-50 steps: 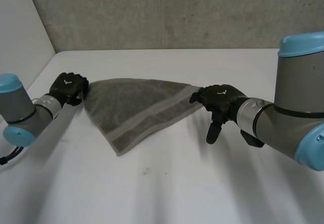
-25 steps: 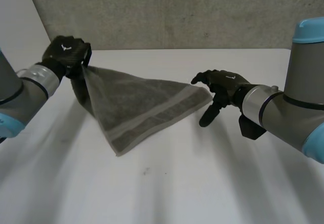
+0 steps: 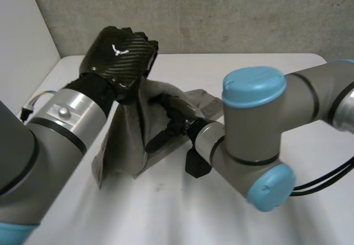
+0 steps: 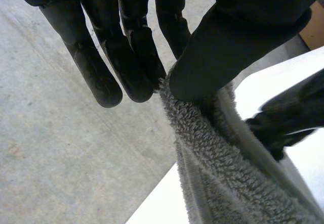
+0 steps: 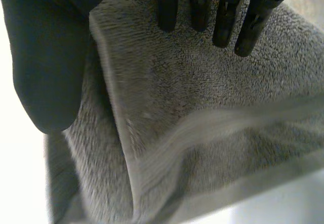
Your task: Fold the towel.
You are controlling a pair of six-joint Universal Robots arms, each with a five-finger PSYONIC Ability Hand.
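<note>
The grey towel (image 3: 124, 145) hangs from my left hand (image 3: 119, 54), which is raised above the table's left part. In the left wrist view that hand (image 4: 238, 37) is shut on a corner of the towel (image 4: 223, 178), pinched between thumb and fingers. The towel's lower part still rests on the table. My right hand (image 3: 174, 118) is against the middle of the hanging towel, fingers straight. In the right wrist view this hand (image 5: 45, 57) is open, with the towel (image 5: 202, 107) spread under its palm and a paler border stripe crossing it. The right hand (image 4: 288, 118) also appears beside the cloth in the left wrist view.
The white table (image 3: 166, 223) stretches in front of the towel. A concrete wall (image 3: 221, 12) closes off its far edge. My right arm's elbow (image 3: 254, 140) reaches across the middle of the table, close to the towel.
My left hand closed on the towel's corner and lifted it high and rightward, so the towel now hangs. My right hand swept left from the towel's right corner to its middle.
</note>
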